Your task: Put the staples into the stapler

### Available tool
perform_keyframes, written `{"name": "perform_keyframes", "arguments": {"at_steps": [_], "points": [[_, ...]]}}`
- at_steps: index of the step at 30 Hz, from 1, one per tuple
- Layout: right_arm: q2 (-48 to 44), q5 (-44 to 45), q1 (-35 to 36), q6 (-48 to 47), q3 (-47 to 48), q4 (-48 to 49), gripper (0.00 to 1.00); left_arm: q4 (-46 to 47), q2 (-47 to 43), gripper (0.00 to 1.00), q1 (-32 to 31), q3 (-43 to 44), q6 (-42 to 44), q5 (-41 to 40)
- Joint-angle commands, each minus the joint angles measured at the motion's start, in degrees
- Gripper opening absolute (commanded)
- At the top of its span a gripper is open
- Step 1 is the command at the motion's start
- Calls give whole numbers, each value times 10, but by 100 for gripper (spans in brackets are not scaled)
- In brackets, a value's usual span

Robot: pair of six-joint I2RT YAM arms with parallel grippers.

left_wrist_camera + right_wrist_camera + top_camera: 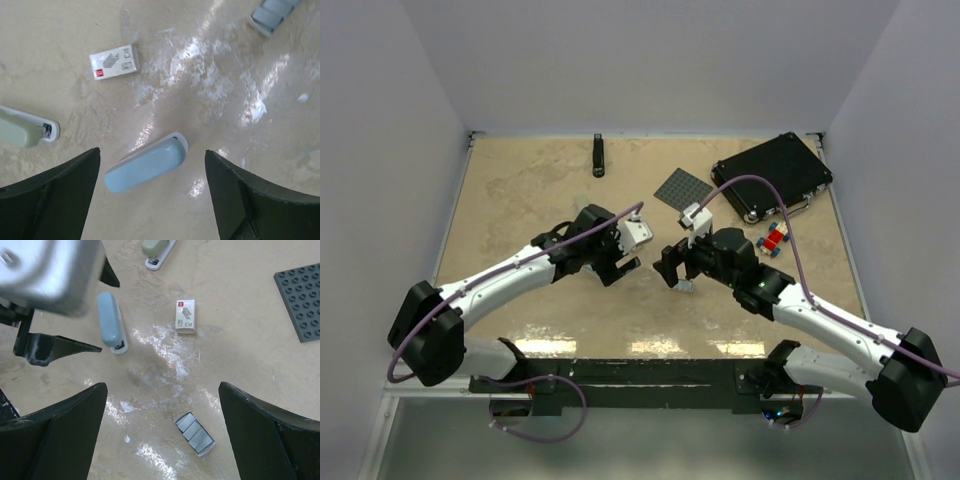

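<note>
In the left wrist view the pale blue stapler lies flat on the table between the tips of my open, empty left gripper (pixel 151 154). The grey-green stapler (pixel 25 131) lies at the left edge, the white staple box (pixel 114 62) beyond it, and the grey-blue staple tray (pixel 272 12) at the top right. My right gripper (pixel 162 387) is open and empty above the tray (pixel 194 433). That view also shows the box (pixel 185 316), the blue stapler (pixel 111 322) and the grey-green stapler's end (pixel 157 250). From above, both grippers (pixel 617 268) (pixel 675 275) hover mid-table.
A slim black stapler (pixel 599 155) lies at the back. A grey studded baseplate (pixel 681 188), a black case (pixel 772 175) and a red-and-blue toy car (pixel 775 238) sit at the back right. The left arm's wrist block (pixel 50 275) is close to my right gripper.
</note>
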Motion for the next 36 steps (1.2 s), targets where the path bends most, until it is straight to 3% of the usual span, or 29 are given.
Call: {"name": "perform_keyframes", "arguments": {"at_steps": [1,3,7,11,16,18,20,21,25,29,32,36], "points": [[-36,-30,1,-33,-15,34,99,-36,27,87,1,0,172,50],[-43,-27,2,-37,-19,32,98,-54,43,81,1,2,215,75],[-43,-16,2,-43,-15,25,98,-62,78,77,3,10,249,72],[-42,-14,2,-45,-15,24,99,-58,109,73,14,18,266,77],[-45,-10,2,-47,-18,23,99,-64,147,60,20,39,274,75],[-48,-9,1,-48,-21,25,98,-63,154,48,21,46,273,85],[-47,-10,1,-49,-21,25,98,-65,153,29,20,49,271,93],[-48,-12,2,-49,-21,25,99,-71,153,13,21,54,270,94],[-47,-24,1,-44,-23,30,99,-78,128,0,20,51,264,99],[-44,-77,2,-45,-29,59,98,-69,67,0,24,41,240,137],[-42,-131,1,-57,-42,99,91,-50,15,0,42,32,216,201],[-22,-197,2,-107,-44,125,94,-27,-45,0,79,12,193,303]]}}
